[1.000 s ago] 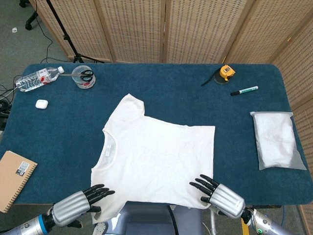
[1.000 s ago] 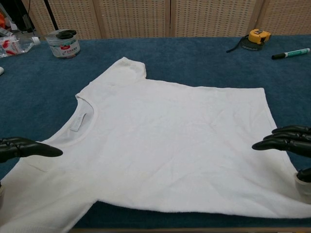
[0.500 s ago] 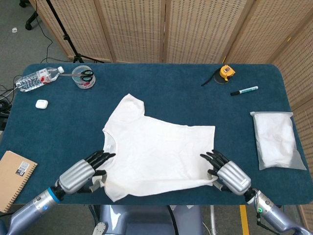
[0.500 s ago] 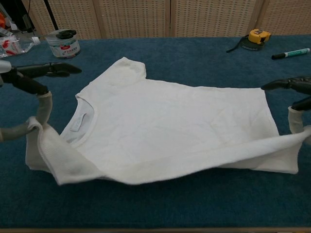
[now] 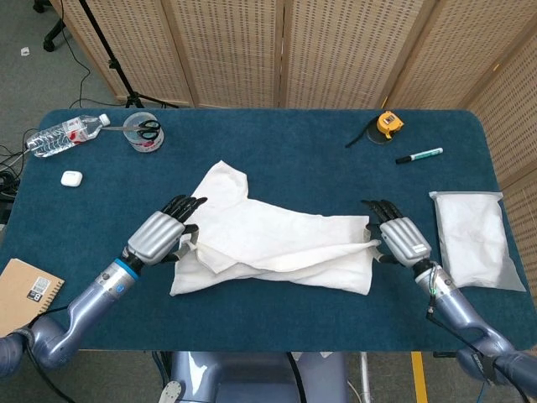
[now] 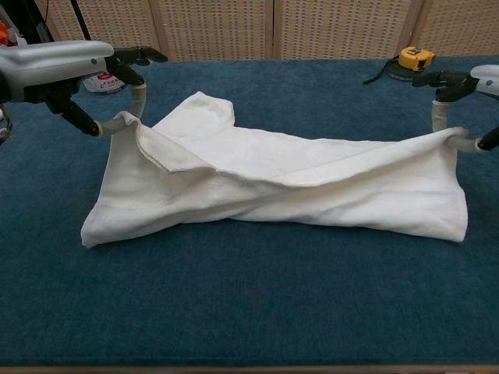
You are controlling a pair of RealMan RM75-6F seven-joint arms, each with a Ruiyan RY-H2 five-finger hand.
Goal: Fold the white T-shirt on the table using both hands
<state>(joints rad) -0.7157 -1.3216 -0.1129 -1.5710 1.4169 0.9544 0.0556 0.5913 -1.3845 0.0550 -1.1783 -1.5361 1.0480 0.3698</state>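
Observation:
The white T-shirt (image 5: 277, 243) lies mid-table, half doubled over, its near edge raised and carried toward the far side. My left hand (image 5: 159, 237) pinches the lifted edge at the collar end, by the sleeve. My right hand (image 5: 401, 238) pinches the lifted edge at the hem end. In the chest view the T-shirt (image 6: 312, 187) sags between the two pinched corners. There the left hand (image 6: 62, 66) is up at the far left and the right hand (image 6: 475, 78) at the far right. The far sleeve still lies flat on the cloth.
At the back left lie a water bottle (image 5: 63, 134), a clear tub with scissors (image 5: 144, 132) and a white earbud case (image 5: 71, 178). A notebook (image 5: 23, 306) sits at the front left. A tape measure (image 5: 386, 124), a green marker (image 5: 419, 155) and a bagged white cloth (image 5: 471, 239) are on the right.
Both hands have taken hold of the shirt's near edge, lifted it and carried it away from me across the shirt, so the shirt is now doubled over.

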